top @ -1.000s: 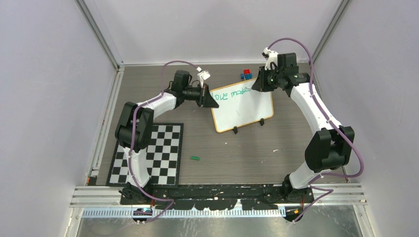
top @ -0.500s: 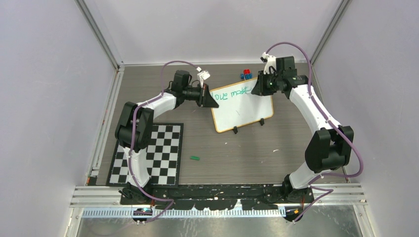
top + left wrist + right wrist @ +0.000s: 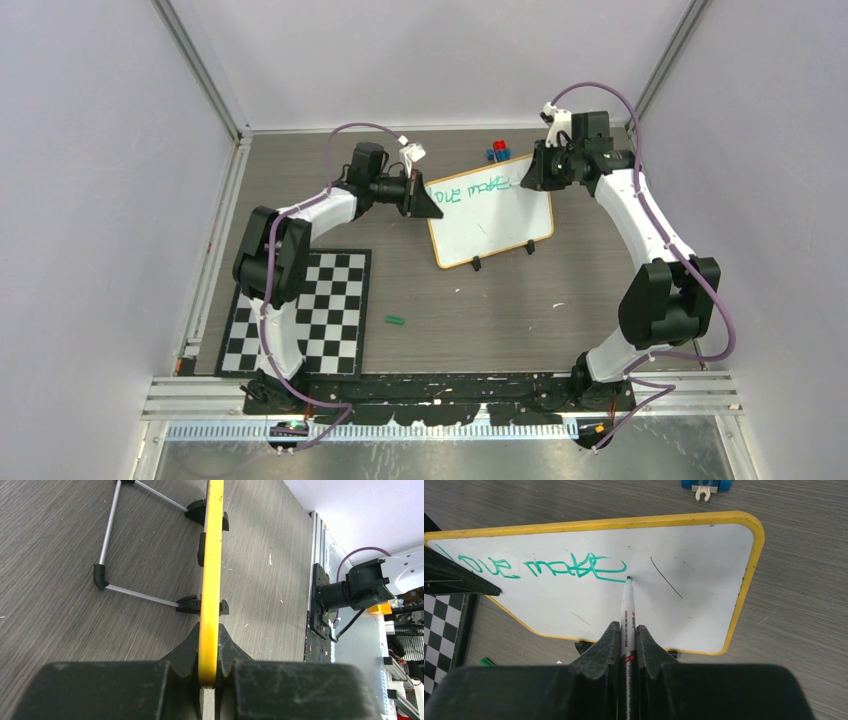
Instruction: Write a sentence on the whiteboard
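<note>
Whiteboard [image 3: 704,605]: sentence [image 3: 539,567] reads about "love make", top line only; I judge very little is left. Marker [image 3: 627,605] nib at the last stroke's end, clamped in my right gripper [image 3: 626,630]. Bare white runs right of the nib to the yellow frame [image 3: 758,535], and more lies below the line. Left gripper [image 3: 209,640] pinches the board's edge

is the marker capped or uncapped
Uncapped: the marker in the right gripper shows a bare green tip at the whiteboard, ending the sentence.
</note>
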